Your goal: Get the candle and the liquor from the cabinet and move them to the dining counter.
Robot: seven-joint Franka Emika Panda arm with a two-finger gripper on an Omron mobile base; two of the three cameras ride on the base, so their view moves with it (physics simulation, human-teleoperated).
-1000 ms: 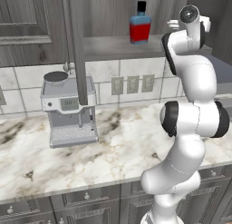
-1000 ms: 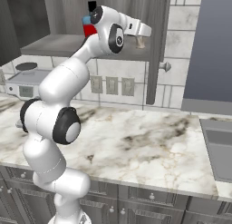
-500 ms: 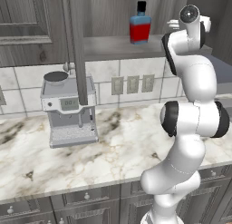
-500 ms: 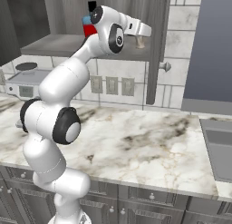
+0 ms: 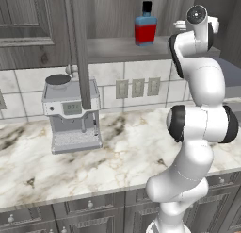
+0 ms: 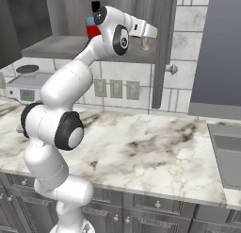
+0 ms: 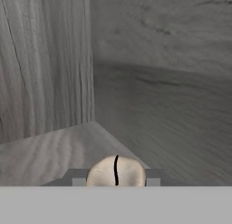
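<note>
One stubby beige candle (image 7: 116,171), wood-grain cabinet (image 7: 158,82)

A glossy white arm (image 5: 197,133) built from fat, rounded segments, smooth as moulded plastic with soft highlights along each curve. Dark, near-black bands ring the joints: one broad collar at the big elbow bulge, another up near the top link. In the right base view a round dark cap with a small pale dot at its centre sits on the side of the upper joint, and a similar disc marks the lower one. The hand (image 6: 147,35) is a slim white block, grey on its underside. No cables, screws or lettering can be made out.
</note>
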